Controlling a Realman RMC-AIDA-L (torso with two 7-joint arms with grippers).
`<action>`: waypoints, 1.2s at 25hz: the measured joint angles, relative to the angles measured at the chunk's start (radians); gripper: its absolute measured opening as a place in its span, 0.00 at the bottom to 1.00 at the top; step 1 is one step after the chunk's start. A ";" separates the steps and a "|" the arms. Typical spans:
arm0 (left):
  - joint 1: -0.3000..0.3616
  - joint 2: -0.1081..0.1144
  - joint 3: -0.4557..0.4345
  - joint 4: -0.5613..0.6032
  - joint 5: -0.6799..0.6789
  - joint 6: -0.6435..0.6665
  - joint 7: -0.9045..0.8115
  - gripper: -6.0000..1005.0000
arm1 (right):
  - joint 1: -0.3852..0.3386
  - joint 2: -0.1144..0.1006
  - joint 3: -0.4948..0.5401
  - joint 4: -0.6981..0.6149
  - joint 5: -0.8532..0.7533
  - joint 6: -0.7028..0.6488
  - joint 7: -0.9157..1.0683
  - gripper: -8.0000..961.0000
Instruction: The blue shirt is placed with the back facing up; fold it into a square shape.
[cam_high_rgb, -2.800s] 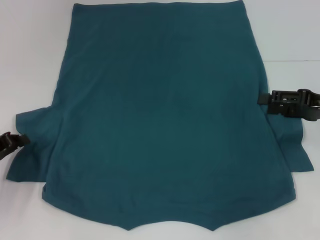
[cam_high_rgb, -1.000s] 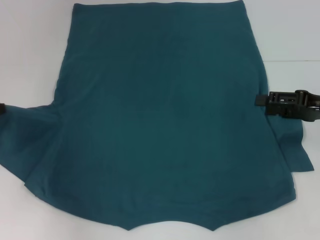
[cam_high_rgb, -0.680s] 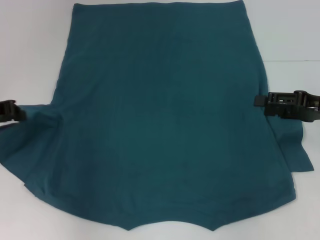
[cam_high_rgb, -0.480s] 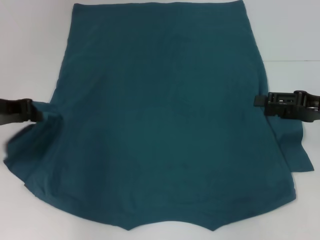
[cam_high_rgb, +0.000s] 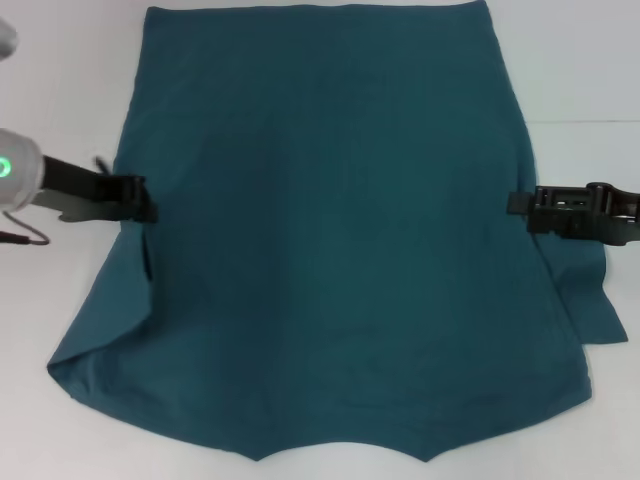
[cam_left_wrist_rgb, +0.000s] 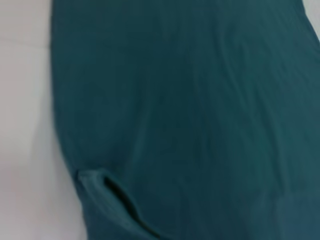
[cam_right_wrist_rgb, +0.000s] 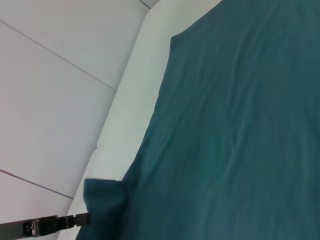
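Observation:
The blue shirt (cam_high_rgb: 330, 230) lies flat with its plain back up, hem at the far end, collar near me. My left gripper (cam_high_rgb: 143, 198) is shut on the left sleeve and holds it folded in over the shirt's left edge. The far-off left gripper (cam_right_wrist_rgb: 75, 219) shows in the right wrist view holding a raised flap of sleeve (cam_right_wrist_rgb: 104, 200). The left wrist view shows the shirt (cam_left_wrist_rgb: 200, 100) and the sleeve opening (cam_left_wrist_rgb: 117, 197). My right gripper (cam_high_rgb: 517, 203) rests at the shirt's right edge, just beyond the flat right sleeve (cam_high_rgb: 595, 300).
The shirt lies on a white table (cam_high_rgb: 60, 90), bare on both sides of it. The shirt covers most of the middle and reaches the near edge of the view. A white wall (cam_right_wrist_rgb: 55, 75) rises behind the table.
My left gripper pulled the left sleeve outward, then carried it up and inward over the shirt. The left side now has a straight folded edge. The right gripper has barely moved.

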 joint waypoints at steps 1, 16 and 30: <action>-0.012 -0.004 0.000 -0.007 0.012 -0.002 -0.001 0.00 | 0.000 0.000 0.000 0.000 0.000 0.000 0.000 0.75; -0.118 -0.022 0.021 -0.161 0.067 -0.066 0.028 0.03 | 0.000 0.000 0.000 0.002 0.000 0.001 0.000 0.75; 0.144 -0.052 -0.114 0.027 -0.310 0.117 0.341 0.33 | -0.002 -0.005 -0.012 -0.001 -0.009 0.006 -0.038 0.75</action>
